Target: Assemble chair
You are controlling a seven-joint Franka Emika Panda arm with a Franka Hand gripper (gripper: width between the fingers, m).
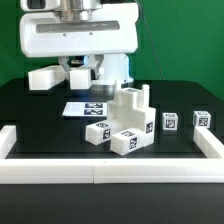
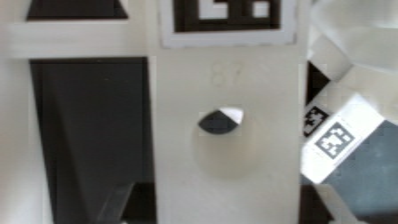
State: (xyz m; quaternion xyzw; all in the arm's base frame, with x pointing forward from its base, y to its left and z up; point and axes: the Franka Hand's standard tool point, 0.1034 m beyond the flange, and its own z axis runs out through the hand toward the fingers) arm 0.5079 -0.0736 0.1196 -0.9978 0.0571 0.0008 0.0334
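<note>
pose: pointing straight down, behind the chair (image 1: 125, 120)
gripper (image 1: 80, 70): about half open — pinching a tagged white slab (image 1: 45, 77)

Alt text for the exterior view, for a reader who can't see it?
White tagged chair parts stand clustered in the middle of a black table, with two loose tagged cubes off to the exterior view's right. The marker board lies flat behind them, the white robot at the back, a white rail along the front.
</note>
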